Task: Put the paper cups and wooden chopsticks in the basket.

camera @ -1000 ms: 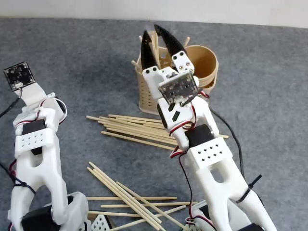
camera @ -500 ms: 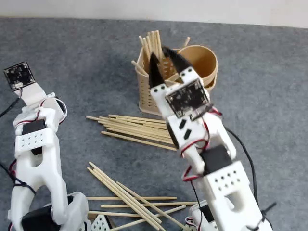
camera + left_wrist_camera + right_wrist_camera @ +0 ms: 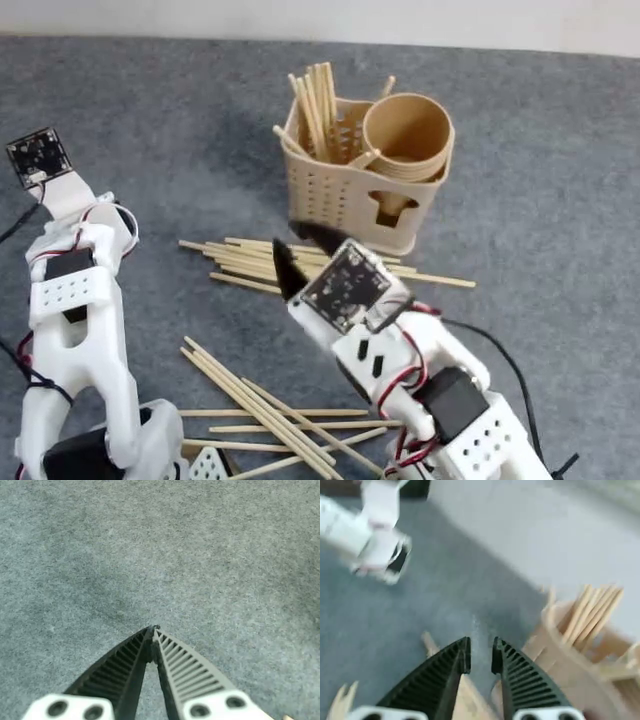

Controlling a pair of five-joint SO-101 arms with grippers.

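Nearest, a loose scatter of pale wooden chopsticks lies crisscrossed on the grey felt-like tabletop, between the bases of the two white arms. Just beyond it, the right arm's black end effector hangs well above a flat row of wooden chopsticks that lie side by side across the middle of the tabletop. Its fingers stand slightly apart with nothing gripped, and the right wrist view looks down the same narrow gap toward the far things. On the other side, the left arm's end effector points at bare grey tabletop, well apart from every chopstick, its two ribbed fingers pressed together at the tips and holding nothing. Farthest off, just beside the far edge of the row, a beige perforated plastic basket stands upright. On the side toward the left arm, an upright bundle of wooden chopsticks leans on end inside it. On the side toward the right arm, a nested stack of tan paper cups sits mouth up.
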